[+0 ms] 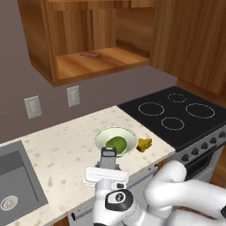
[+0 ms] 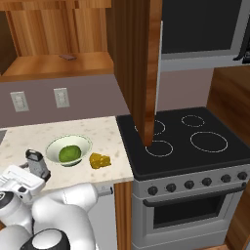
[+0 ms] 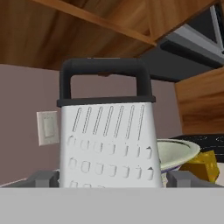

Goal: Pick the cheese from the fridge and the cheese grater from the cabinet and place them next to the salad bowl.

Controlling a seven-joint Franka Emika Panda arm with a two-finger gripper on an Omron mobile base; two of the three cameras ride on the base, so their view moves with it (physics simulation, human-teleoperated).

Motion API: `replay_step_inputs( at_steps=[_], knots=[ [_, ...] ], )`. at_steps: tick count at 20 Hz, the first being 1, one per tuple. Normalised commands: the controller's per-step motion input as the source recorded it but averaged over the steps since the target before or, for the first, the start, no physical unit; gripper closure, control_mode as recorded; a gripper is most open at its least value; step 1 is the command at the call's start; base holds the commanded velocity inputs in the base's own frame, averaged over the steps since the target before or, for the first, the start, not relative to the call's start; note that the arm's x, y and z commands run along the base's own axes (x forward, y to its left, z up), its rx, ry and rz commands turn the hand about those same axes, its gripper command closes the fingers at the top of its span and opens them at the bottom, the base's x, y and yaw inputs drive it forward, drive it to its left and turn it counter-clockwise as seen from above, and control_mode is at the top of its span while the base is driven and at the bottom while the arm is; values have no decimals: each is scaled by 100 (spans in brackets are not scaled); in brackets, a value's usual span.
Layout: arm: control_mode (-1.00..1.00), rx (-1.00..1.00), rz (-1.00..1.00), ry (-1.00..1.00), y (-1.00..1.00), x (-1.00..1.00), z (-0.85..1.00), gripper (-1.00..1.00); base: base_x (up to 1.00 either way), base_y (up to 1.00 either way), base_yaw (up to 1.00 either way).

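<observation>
Gripper [image 1: 107, 170]: low at the counter's front edge, level with the worktop, pointing towards the wall. Jaws stand wide apart, one grey fingertip [image 3: 43, 178] showing on either side of the grater's foot. Whether the pads touch its walls cannot be told.

Cheese grater [image 3: 107, 127]: upright between the fingers, black loop handle on top, just in front of the bowl — whether its base is on the worktop or it is being carried cannot be told.

Counter [image 1: 62, 145]: pale speckled stone; its free strip beside the bowl is the goal spot, which is why the cheese sits here.

Salad bowl [image 1: 115, 140]: round, pale, just behind the grater, with a green lump inside.

Cheese [image 1: 144, 144]: yellow chunk on the counter beside the bowl, towards the stove, apart from the grater.

Stove [image 2: 188, 139]: black top with ring burners, adjoining the counter's end.

Cabinet [image 1: 84, 37]: brown wall-hung box above, its plank shelf bare but for a small flat dark thing.

Task standing: the cheese is placed next to the bowl — whether the grater is still held or has been set down there cannot be told.
</observation>
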Motion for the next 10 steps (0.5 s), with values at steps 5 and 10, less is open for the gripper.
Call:
replay_step_inputs(
  at_steps=[5,10],
  knots=[
    [-100,0,0,4,6,14,-40,100,0,0,0],
    [-100,0,0,1,0,38,-29,100,0,0,0]
  ],
)
